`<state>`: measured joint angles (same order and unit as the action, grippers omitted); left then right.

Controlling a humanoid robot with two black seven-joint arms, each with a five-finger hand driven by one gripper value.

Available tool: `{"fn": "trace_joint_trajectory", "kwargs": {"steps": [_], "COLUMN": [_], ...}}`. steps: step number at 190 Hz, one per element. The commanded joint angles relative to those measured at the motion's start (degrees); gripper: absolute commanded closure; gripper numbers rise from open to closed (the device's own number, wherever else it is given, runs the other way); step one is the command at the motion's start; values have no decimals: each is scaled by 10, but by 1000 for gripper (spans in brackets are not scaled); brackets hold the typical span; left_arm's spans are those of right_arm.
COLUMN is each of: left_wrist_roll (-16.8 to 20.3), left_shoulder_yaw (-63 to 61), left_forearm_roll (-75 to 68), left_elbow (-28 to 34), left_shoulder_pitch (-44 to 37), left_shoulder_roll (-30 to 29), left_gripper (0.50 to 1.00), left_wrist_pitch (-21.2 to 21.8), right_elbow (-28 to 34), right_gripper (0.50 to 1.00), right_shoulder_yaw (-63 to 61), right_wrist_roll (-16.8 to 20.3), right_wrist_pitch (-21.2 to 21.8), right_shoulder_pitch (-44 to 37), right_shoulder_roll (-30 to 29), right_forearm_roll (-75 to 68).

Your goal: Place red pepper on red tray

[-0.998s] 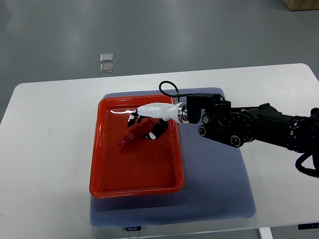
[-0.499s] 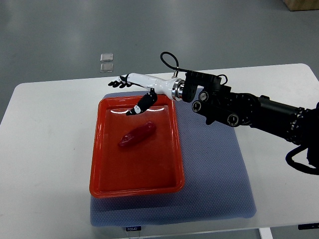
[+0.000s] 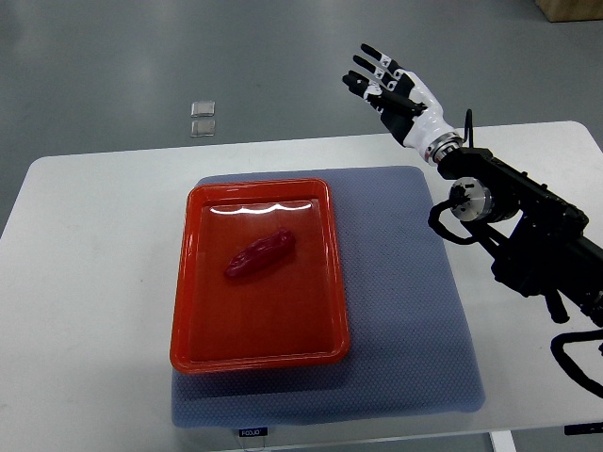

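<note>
A red pepper lies inside the red tray, in its upper middle part, tilted with one end toward the upper right. My right hand is raised well above and to the right of the tray, beyond the table's far edge. Its fingers are spread and it holds nothing. Its black arm comes in from the right edge. The left arm is not in view.
The tray sits on a blue-grey mat on a white table. Two small clear squares lie on the grey floor beyond the table. A cardboard box corner shows at the top right.
My right hand let go of the pepper in the tray, then lifted away up and to the right with its fingers spread. The pepper has stayed where it was left.
</note>
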<state>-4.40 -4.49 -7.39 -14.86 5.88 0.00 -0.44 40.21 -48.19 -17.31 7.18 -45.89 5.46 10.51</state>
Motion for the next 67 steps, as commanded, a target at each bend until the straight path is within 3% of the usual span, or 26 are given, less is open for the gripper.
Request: {"fn": "trace_joint_trajectory", "kwargs": {"steps": [1, 33, 67], "left_wrist_roll": [-1, 0, -1], "left_shoulder_yaw": [0, 0, -1], "left_forearm_roll": [1, 0, 0], "left_elbow": [-3, -3, -7], "left_shoulder_pitch": [0, 0, 0], "left_shoulder_roll": [0, 0, 0], "left_gripper": [500, 500, 500], "left_wrist_pitch": [0, 0, 0], "right_elbow": [-4, -22, -36], "right_gripper": [587, 587, 587], "right_shoulder_yaw": [-31, -38, -39], "right_wrist_roll": [-1, -1, -1], "right_wrist_pitch": [14, 57, 63], "right_shoulder_pitch": [35, 58, 59], "right_shoulder_roll": [-4, -8, -14], "right_forearm_roll": [-58, -97, -97]}}
